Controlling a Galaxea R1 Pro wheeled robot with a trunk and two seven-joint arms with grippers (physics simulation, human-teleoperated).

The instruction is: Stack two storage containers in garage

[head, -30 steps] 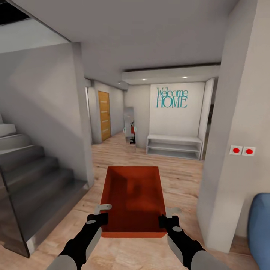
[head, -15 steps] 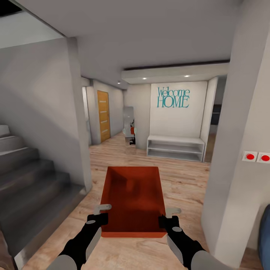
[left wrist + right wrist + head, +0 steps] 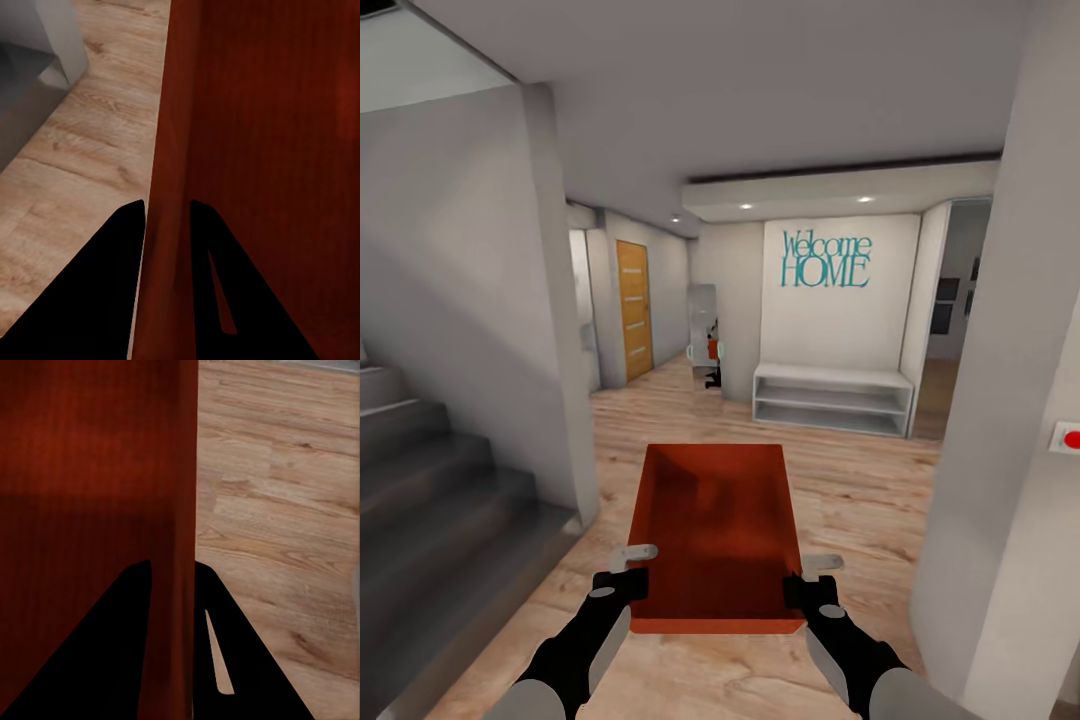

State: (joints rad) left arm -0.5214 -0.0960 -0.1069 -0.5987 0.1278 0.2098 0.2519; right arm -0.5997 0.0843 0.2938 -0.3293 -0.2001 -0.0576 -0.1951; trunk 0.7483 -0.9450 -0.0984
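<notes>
Between our two arms, low in the head view, we carry one red-orange storage container [image 3: 717,530], open side up and held off the light wood-plank floor [image 3: 860,490]. Our left gripper [image 3: 628,580] pinches the container's left wall near the corner closest to us, and our right gripper [image 3: 810,582] pinches the right wall at the matching corner. From the left wrist view we see the left gripper [image 3: 166,217] with its two dark fingers [image 3: 112,255] set narrowly on either side of the thin red wall of the container [image 3: 255,135], one inside and one outside, so the jaws are clamped on that wall. From the right wrist view our right gripper [image 3: 172,577] shows the same: dark fingers [image 3: 120,615] straddle the wall of the container [image 3: 90,450], jaws narrow and gripping it, with plank floor [image 3: 277,487] beyond.

Ahead of us lies a hallway. A grey staircase [image 3: 420,500] rises at our left beside a pale wall. Farther on, a white wall carries teal lettering reading "Welcome HOME" [image 3: 825,259], with a low white shelf bench [image 3: 832,397] beneath it. A tan door [image 3: 635,308] with pale slats stands down the passage at left, and a narrow mirror [image 3: 703,320] leans near the corner. At our right a pale pillar [image 3: 1000,400] stands close, with a red button plate [image 3: 1068,438] on the wall beside it
</notes>
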